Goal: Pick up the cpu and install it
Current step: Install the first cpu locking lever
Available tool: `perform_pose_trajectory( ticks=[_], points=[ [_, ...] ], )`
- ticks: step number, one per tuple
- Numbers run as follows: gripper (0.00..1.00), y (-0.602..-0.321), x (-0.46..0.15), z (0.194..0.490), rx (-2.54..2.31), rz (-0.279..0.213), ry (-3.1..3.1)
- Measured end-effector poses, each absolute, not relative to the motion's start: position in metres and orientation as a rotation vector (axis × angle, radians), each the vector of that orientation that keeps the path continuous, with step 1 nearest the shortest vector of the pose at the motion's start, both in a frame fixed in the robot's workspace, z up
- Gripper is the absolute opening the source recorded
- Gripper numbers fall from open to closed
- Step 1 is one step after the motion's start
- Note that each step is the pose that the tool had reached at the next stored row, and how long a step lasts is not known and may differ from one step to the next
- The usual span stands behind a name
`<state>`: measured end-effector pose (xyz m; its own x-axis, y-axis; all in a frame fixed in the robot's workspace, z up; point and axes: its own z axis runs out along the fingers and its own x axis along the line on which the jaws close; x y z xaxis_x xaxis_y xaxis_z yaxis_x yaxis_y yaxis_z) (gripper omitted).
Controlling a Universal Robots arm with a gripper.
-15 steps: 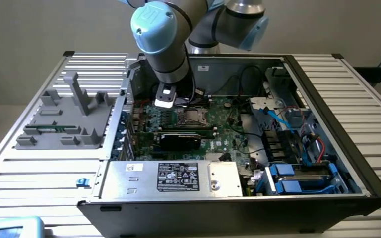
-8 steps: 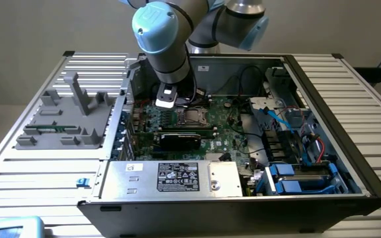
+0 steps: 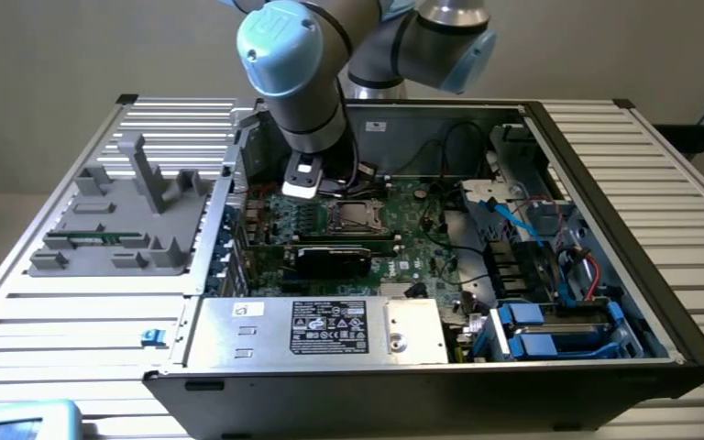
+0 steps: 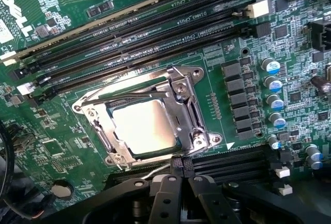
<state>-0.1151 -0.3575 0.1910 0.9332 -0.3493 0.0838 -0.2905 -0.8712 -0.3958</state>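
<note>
The cpu (image 4: 142,127), a flat square chip with a silvery-beige top, lies inside the motherboard socket (image 4: 189,118), with the metal load frame around it. My gripper (image 4: 181,168) is shut, and its black fingertips meet just at the socket's edge. A thin wire lever (image 4: 155,171) runs right beside them; I cannot tell whether they touch it. Nothing shows between the fingers. In the exterior view the arm reaches down into the open computer case, and the gripper (image 3: 307,190) hangs just beside the socket (image 3: 352,216).
Long black memory slots (image 4: 155,32) run beside the socket, and capacitors (image 4: 274,87) stand on its other side. In the case are a black card (image 3: 334,257), a white-labelled silver box (image 3: 327,328), cables and blue drive bays (image 3: 535,330). A grey fixture (image 3: 120,220) sits at the exterior view's left.
</note>
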Motion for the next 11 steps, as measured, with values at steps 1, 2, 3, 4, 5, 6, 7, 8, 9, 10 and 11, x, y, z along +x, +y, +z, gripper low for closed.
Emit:
perform_pose_trajectory(
  ticks=[1,2,3,4,5,6,7,8,9,10,11],
  points=[
    [0.11,-0.3573,-0.1170,0.1917,-2.707,-0.215,0.466],
    [0.11,-0.3570,-0.1188,0.1927,-2.707,-0.215,0.466],
    [0.11,-0.3567,-0.1204,0.1936,-2.707,-0.215,0.466],
    [0.11,-0.3561,-0.1218,0.1946,-2.707,-0.215,0.466],
    [0.11,-0.3553,-0.1227,0.1953,-2.706,-0.215,0.466],
    [0.11,-0.3543,-0.1233,0.1958,-2.706,-0.215,0.466],
    [0.11,-0.3530,-0.1238,0.1962,-2.706,-0.215,0.466],
    [0.11,-0.3521,-0.1242,0.1965,-2.706,-0.215,0.466],
    [0.11,-0.3516,-0.1243,0.1969,-2.706,-0.215,0.466],
    [0.11,-0.3515,-0.1245,0.1971,-2.707,-0.215,0.466],
    [0.11,-0.3514,-0.1244,0.1972,-2.706,-0.215,0.465]
  ],
)
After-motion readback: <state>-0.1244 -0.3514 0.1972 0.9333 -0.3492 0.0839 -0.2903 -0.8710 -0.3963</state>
